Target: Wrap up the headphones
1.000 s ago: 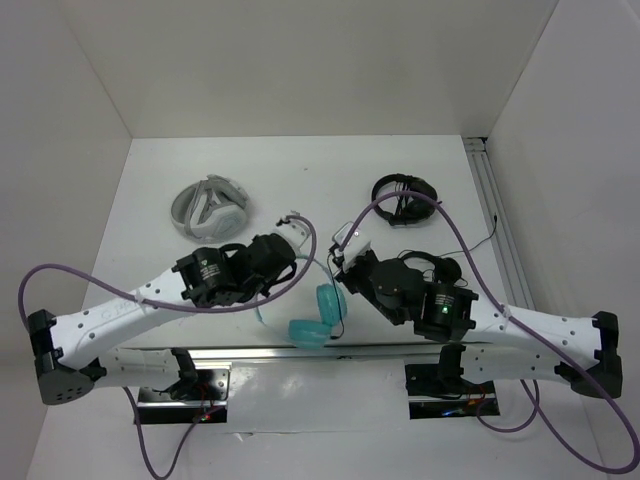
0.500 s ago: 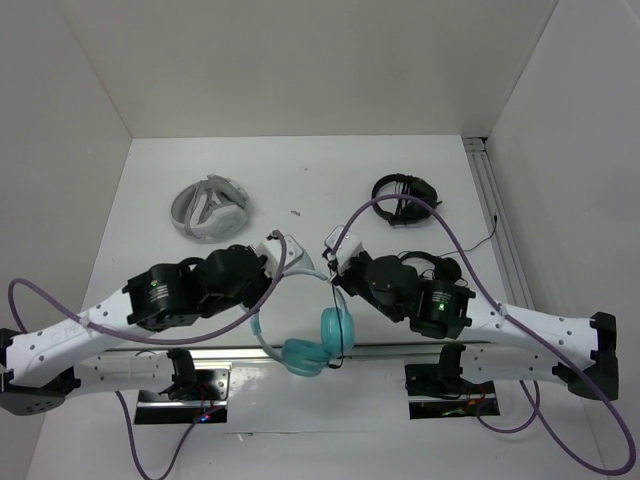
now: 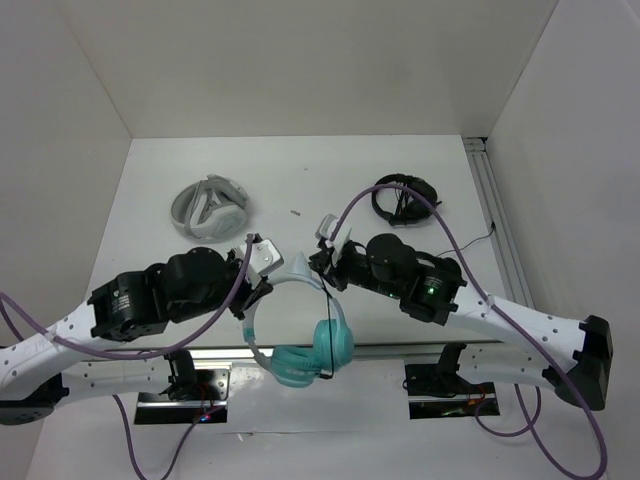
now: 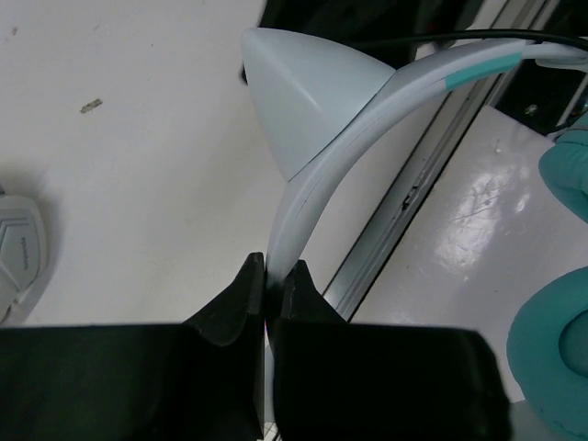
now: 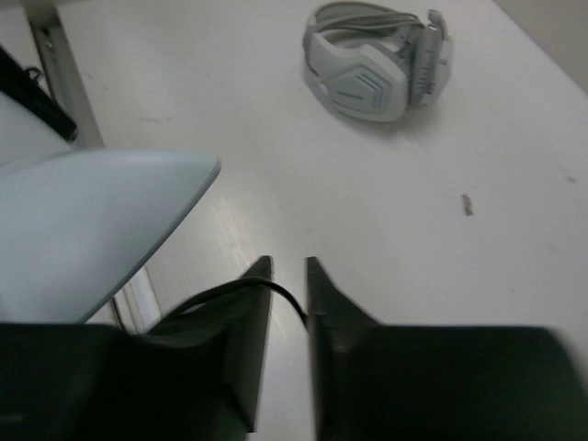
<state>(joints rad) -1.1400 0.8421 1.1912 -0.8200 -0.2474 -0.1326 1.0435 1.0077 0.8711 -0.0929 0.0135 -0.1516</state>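
The left gripper [image 4: 273,278] is clamped on the headband [image 4: 317,170] of the headphones [image 3: 333,340], held up over the near edge of the tabletop [image 3: 320,180]. On the right gripper [image 5: 288,268] the jaws stand narrowly apart around the black cable [image 5: 220,294].

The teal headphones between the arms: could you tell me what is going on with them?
The left tool is clamped on the headband of the headphones, holding them near the table's front edge. Their black cable passes between the narrowly parted fingers of the right tool; whether it is gripped is unclear.
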